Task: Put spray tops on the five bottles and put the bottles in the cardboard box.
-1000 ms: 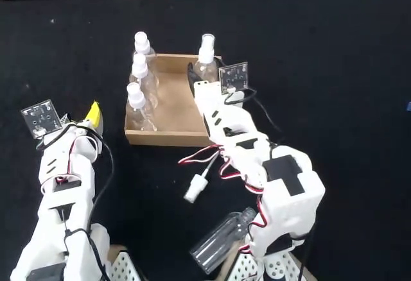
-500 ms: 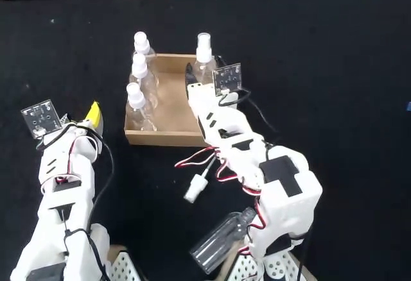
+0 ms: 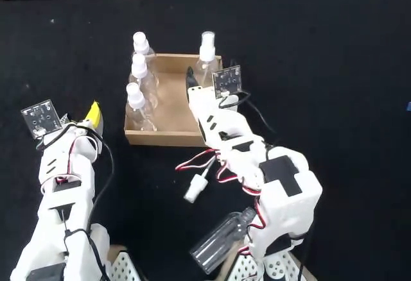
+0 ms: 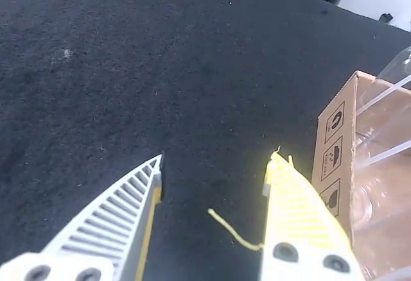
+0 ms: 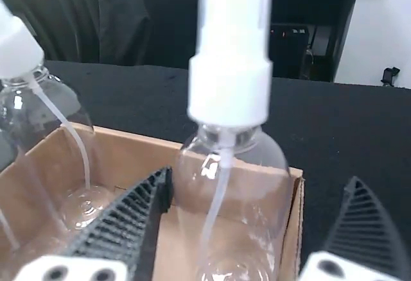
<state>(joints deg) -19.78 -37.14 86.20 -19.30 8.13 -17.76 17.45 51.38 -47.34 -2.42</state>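
The right end effector (image 5: 257,178) is spread wide on either side of a capped bottle (image 3: 207,63) that stands upright in the far right corner of the cardboard box (image 3: 167,138); in the right wrist view both fingers sit beside the clear body with a gap on each side, so it is bracketing the bottle, not pinching it. 3 more capped bottles (image 3: 142,82) stand in a row along the box's left wall, which makes 4 of 5 inside with their spray tops on. The fifth bottle (image 3: 221,239) lies on its side on the black bench (image 3: 334,69) close to the right arm's base, its neck bare, and a loose spray top (image 3: 196,188) with its dip tube lies on the bench between that bottle and the box's front wall. The left end effector (image 4: 218,162) is also spread, with nothing between its fingers, hovering over bare bench just beside the box's left wall. The step in hand looks like the release of the fourth bottle. The next move calls for lifting the right end effector straight up so its fingers do not knock the bottle, then standing the fifth bottle upright, feeding the tube into its neck, seating the top and placing it in the box's open space.
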